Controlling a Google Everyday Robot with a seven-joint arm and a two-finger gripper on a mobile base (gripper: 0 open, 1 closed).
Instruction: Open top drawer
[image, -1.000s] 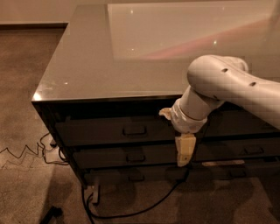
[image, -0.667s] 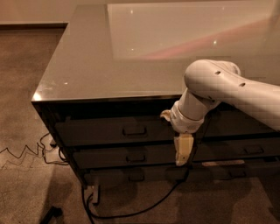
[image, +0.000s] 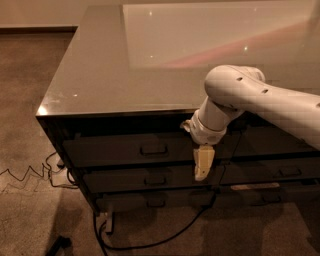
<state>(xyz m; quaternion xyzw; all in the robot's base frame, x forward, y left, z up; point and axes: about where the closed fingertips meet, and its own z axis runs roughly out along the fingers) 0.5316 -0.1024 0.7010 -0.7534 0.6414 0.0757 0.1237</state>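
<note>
The top drawer (image: 115, 150) is the wide dark front just under the glossy table top (image: 125, 75), with a small bar handle (image: 153, 149) at its middle. Its front looks flush with the cabinet face. My gripper (image: 202, 164) hangs pointing down from the white arm (image: 260, 100), in front of the cabinet. It is to the right of the handle and slightly lower, over the seam between the top and second drawers. It is not touching the handle.
Below are a second drawer (image: 150, 180) and a third drawer (image: 155, 202) with like handles. More drawers (image: 280, 172) stand to the right. A black cable (image: 150, 242) loops on the carpet under the cabinet. Thin wires (image: 25, 175) trail at the left.
The arm has shifted a little to the left and up, carrying the gripper closer to the top drawer's handle. The drawer has not moved.
</note>
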